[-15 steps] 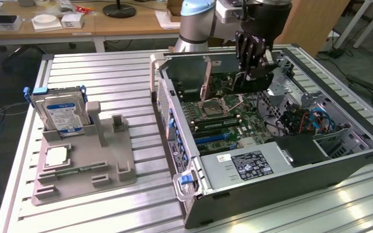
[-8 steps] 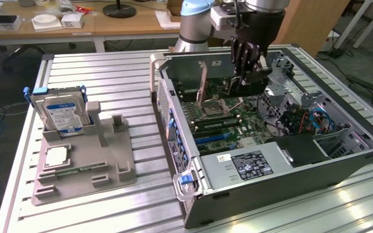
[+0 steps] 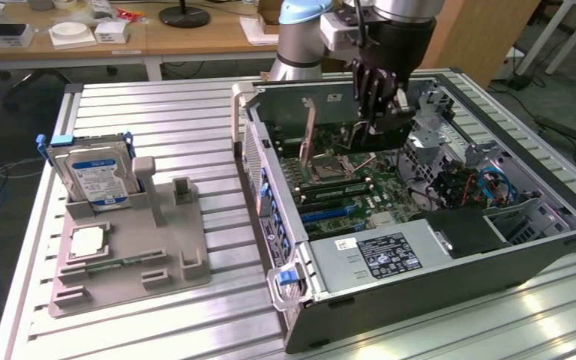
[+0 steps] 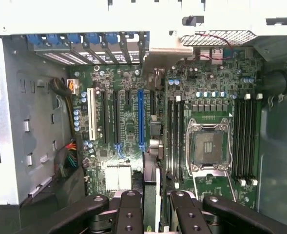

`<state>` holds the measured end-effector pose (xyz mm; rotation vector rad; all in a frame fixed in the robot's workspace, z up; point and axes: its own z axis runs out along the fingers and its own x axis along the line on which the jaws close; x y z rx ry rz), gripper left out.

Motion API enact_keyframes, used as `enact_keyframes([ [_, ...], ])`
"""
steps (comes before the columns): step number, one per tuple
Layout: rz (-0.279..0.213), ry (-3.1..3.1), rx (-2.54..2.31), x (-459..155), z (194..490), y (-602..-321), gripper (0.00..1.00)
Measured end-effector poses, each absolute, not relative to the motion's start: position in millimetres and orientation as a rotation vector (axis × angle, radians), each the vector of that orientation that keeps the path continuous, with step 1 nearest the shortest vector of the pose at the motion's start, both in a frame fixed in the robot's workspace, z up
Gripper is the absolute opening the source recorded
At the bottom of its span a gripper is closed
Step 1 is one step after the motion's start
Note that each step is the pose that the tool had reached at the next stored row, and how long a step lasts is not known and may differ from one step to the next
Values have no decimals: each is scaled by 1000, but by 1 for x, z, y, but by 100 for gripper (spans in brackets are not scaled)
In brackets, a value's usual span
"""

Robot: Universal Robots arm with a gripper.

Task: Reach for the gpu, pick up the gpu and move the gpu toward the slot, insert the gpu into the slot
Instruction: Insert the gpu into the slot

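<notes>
Ribbed metal table (image 3: 168, 120) is carrying an open computer case (image 3: 408, 292) at the exterior view's right. The gripper (image 3: 380, 112) is hanging over its far end, pinching the gpu (image 3: 390, 131) above the motherboard (image 3: 368, 187). From the wrist, fingers (image 4: 128, 209) are clamping the card (seen edge-on), clear of the blue slot (image 4: 141, 117).

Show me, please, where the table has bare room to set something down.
Bare table between the tray and the case, and between the hard drive and the far table edge. Crowded: inside the case, where the fingers hold the gpu over the motherboard.
</notes>
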<state>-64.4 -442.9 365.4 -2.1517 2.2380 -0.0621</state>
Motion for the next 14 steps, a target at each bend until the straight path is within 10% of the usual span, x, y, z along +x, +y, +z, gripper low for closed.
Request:
enact_keyframes([
  [14,-62,2238,-2152,-70,361,-454,26],
])
